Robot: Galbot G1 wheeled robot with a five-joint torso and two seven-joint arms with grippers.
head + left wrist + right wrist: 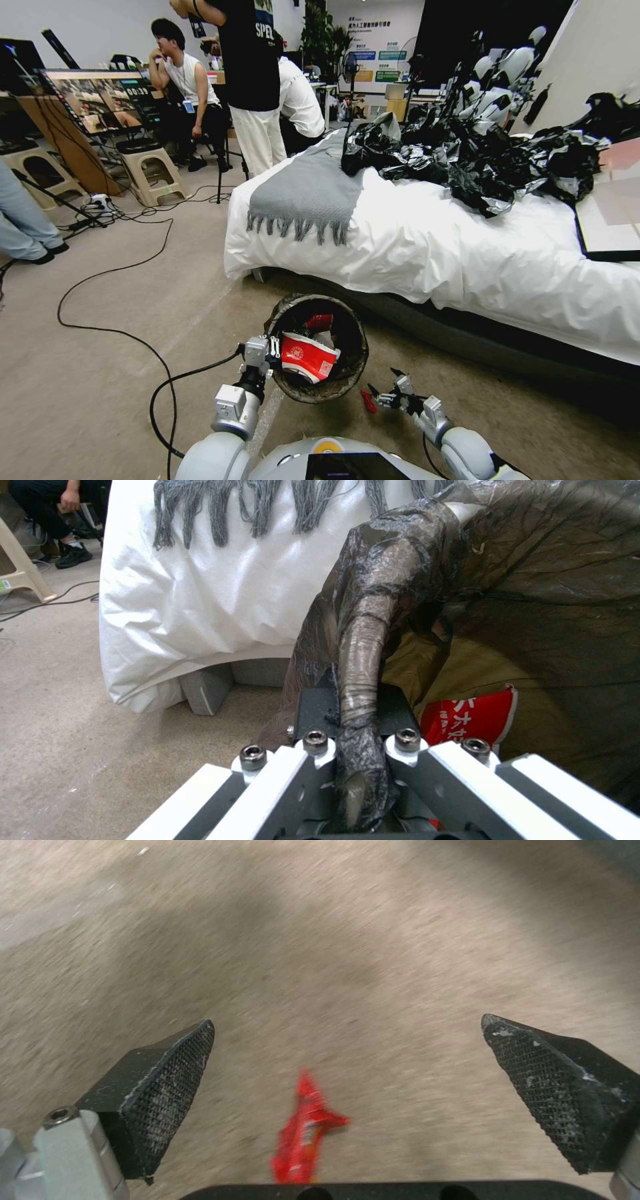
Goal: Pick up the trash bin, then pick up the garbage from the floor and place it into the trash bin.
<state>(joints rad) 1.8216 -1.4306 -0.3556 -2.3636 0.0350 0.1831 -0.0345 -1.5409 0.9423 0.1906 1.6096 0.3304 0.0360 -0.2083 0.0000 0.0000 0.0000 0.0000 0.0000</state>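
Observation:
The trash bin (pixel 347 373), round and lined with a crinkled black bag, hangs low over the floor in front of me. My left gripper (pixel 273 348) is shut on its left rim; in the left wrist view the fingers (pixel 313 715) clamp the bag-covered rim (pixel 363 645). A red-and-white wrapper (pixel 307 357) lies inside the bin and shows again as the red-and-white wrapper (pixel 473 717). To the bin's right, my right gripper (pixel 384 381) stands open just above the carpet. A small red wrapper (pixel 303 1135) lies on the carpet just left of its spread fingers (pixel 170 1080), and shows too as the small red wrapper (pixel 367 401).
A bed with a white sheet (pixel 433 247) runs close behind the bin, carrying a grey fringed blanket (pixel 307 190) and a heap of black bags (pixel 480 160). Black cables (pixel 113 320) snake over the beige carpet on the left. Stools (pixel 150 173) and people are farther back.

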